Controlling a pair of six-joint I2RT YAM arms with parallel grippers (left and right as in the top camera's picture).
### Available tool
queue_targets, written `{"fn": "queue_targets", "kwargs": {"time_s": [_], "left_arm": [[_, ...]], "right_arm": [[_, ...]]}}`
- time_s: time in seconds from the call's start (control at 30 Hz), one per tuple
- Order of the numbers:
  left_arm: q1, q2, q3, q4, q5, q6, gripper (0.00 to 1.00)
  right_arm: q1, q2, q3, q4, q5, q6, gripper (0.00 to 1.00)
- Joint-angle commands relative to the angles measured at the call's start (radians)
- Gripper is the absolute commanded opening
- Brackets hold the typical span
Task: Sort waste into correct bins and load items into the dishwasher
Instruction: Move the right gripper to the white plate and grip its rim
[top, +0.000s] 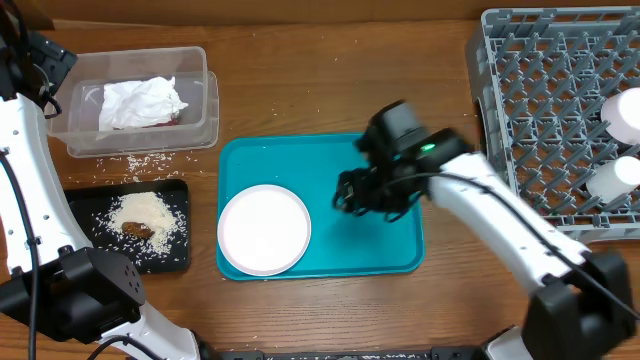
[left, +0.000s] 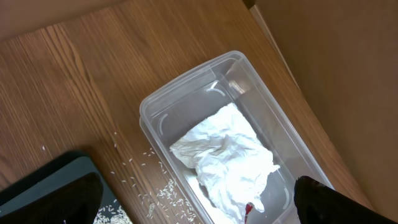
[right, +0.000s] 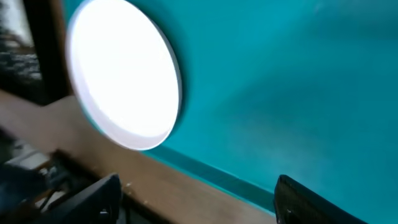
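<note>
The plate lies on the left half of the serving tray, in the middle. At back left, the tub holds the napkin, with the shallow tray in front bearing rice and the scrap. The dish rack stands far right, perhaps two cups at its right edge.
</note>
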Motion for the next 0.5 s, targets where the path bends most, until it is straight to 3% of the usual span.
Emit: {"fn": "queue_targets", "kwargs": {"time_s": [0.0, 0.13, 0.3, 0.47], "left_arm": [[0.005, 0.006, 0.004, 0.001, -0.013, 0.016, 1.0], [0.005, 0.006, 0.004, 0.001, -0.013, 0.016, 1.0], [0.005, 0.006, 0.004, 0.001, -0.013, 0.016, 1.0], [0.005, 0.006, 0.004, 0.001, -0.013, 0.016, 1.0]], "right_arm": [[0.099, 0.06, -0.007, 0.032, 0.167, 0.182, 0.8], [0.186, 0.158, -0.006, 0.078, 0.195, 0.244, 0.78], [0.224, 0.216, -0.006, 0.155, 0.194, 0.333, 0.62], [0.24, 0.22, -0.006, 0.266, 0.211, 0.448, 0.6]]}}
